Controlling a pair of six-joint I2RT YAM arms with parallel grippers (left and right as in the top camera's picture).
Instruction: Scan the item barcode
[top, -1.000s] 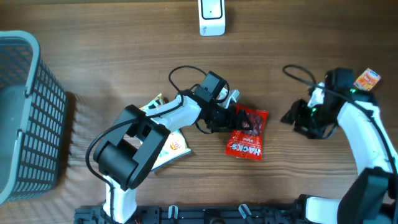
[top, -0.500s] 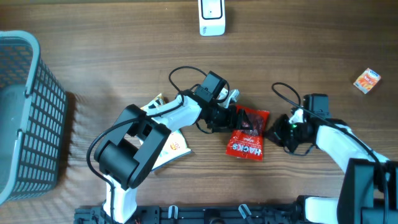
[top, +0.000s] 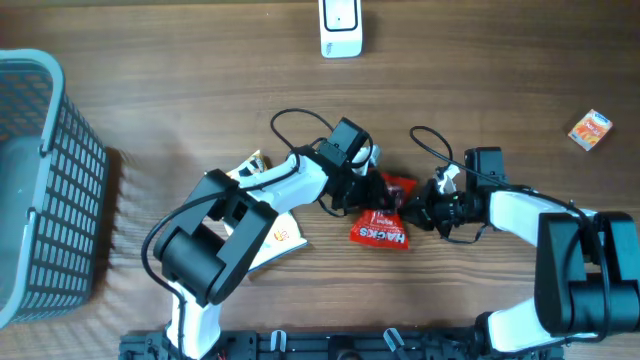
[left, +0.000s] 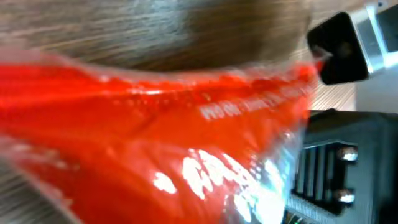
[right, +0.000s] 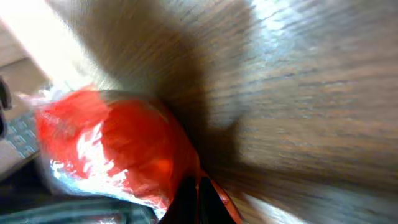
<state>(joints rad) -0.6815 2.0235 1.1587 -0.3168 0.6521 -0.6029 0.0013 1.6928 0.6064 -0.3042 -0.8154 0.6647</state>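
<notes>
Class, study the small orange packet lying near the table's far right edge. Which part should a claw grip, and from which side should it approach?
Come straight down from above and close across the small orange packet on its two longer edges, about mid-length. It lies flat and skewed on the table, so a side approach finds little to catch, and the claw would probably need turning to match that slant.

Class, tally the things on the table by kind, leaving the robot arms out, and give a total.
grey basket: 1
white scanner: 1
red snack bag: 1
small orange box: 1
white-and-yellow packet, partly hidden under an arm: 1
Total: 5
</notes>
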